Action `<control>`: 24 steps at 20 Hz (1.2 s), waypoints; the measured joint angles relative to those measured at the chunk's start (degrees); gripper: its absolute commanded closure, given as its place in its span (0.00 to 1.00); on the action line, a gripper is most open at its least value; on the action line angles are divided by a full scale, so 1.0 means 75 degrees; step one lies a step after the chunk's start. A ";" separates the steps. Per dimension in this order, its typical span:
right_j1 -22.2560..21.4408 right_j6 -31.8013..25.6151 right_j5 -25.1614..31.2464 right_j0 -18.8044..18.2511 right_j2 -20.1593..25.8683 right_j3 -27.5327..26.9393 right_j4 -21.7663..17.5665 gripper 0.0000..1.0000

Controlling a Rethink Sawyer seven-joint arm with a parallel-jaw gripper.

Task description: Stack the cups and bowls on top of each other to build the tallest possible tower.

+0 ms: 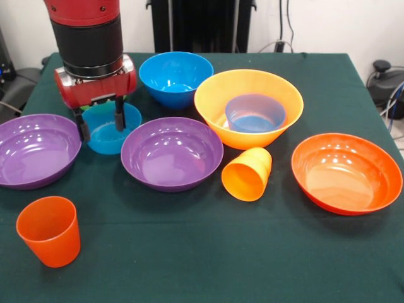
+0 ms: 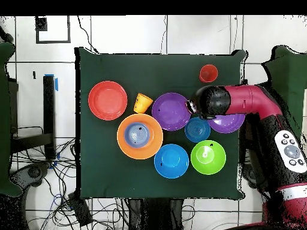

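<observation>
Pincer (image 1: pixel 100 123) points straight down, fingers spread in the air, higher than the small translucent blue bowl's (image 1: pixel 110 129) rim.

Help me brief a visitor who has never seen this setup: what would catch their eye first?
Probably the red and black arm, its gripper open over a small translucent blue bowl between two purple bowls. Next, the large yellow-orange bowl mid-table with a second small blue bowl inside, and a yellow-orange cup tipped on its side before it.
</observation>
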 measured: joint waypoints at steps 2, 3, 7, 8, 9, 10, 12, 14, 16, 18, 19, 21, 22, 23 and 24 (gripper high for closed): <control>0.0024 0.0000 0.0002 -0.0002 0.0000 -0.0019 0.0000 0.00; 0.0043 0.0000 0.0002 -0.0002 0.0000 -0.0031 -0.0002 0.00; 0.0065 0.0000 0.0002 -0.0002 0.0000 -0.0038 -0.0009 0.00; 0.0068 0.0000 0.0002 -0.0002 0.0000 -0.0038 -0.0009 0.00; 0.0069 0.0000 0.0002 -0.0002 0.0000 -0.0040 -0.0009 0.00; 0.0070 0.0000 0.0002 -0.0002 0.0000 -0.0041 -0.0009 0.00; 0.0076 0.0000 0.0002 -0.0004 0.0000 -0.0042 -0.0009 0.00; 0.0089 0.0000 0.0002 -0.0009 0.0001 -0.0046 -0.0009 0.00; 0.0111 0.0000 0.0001 -0.0016 0.0000 -0.0054 -0.0012 0.00; 0.0137 0.0000 0.0000 -0.0024 0.0001 -0.0061 -0.0014 0.00; 0.0161 0.0000 0.0000 -0.0031 0.0000 -0.0065 -0.0014 0.00; 0.0224 0.0000 0.0002 -0.0052 0.0000 -0.0073 -0.0014 0.00; 0.0243 0.0000 0.0002 -0.0060 0.0000 -0.0075 -0.0017 0.00; 0.0264 0.0000 0.0002 -0.0072 0.0000 -0.0075 -0.0019 0.00; 0.0277 0.0000 0.0002 -0.0079 0.0000 -0.0076 -0.0021 0.00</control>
